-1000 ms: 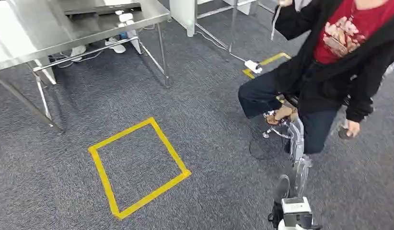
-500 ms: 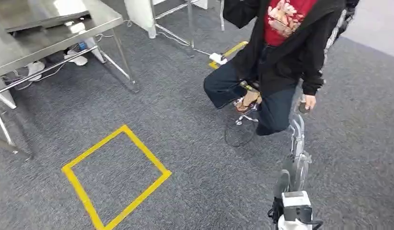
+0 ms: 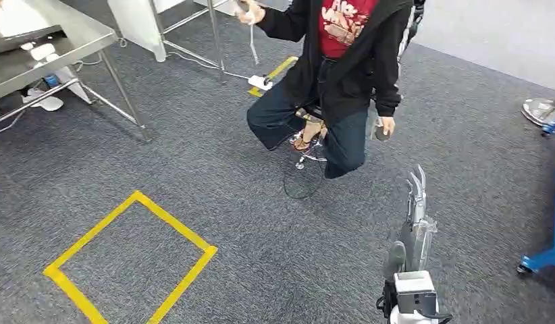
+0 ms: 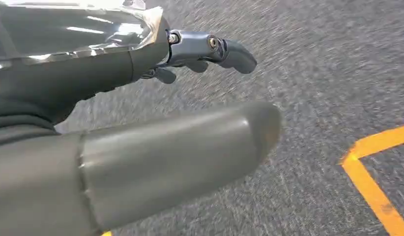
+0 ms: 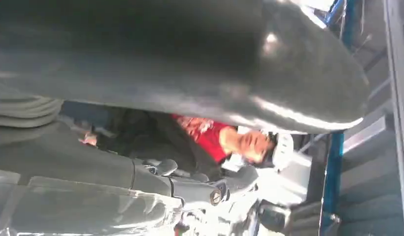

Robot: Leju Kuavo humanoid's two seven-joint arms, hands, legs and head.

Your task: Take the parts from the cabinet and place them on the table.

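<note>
My right hand (image 3: 416, 201) is held out low in front of me over the grey carpet, fingers straight and apart, with nothing in it. In the right wrist view the same hand (image 5: 141, 172) is empty, its thick thumb (image 5: 215, 64) standing away from the lighter fingers. My left hand (image 4: 92, 88) hangs above the carpet, thumb and fingers spread, holding nothing. A steel table (image 3: 79, 27) stands at the far left.
A person (image 3: 342, 54) in a black jacket and red shirt sits on a stool just ahead of my right hand. A yellow tape square (image 3: 175, 223) marks the floor at left. A blue frame (image 3: 541, 259) stands at the right edge. A white power strip (image 3: 260, 82) lies behind the person.
The whole picture has slid left, so the camera has turned to the right; table, tape square and person now sit further left. The blue frame has come into view. Both hands stay empty.
</note>
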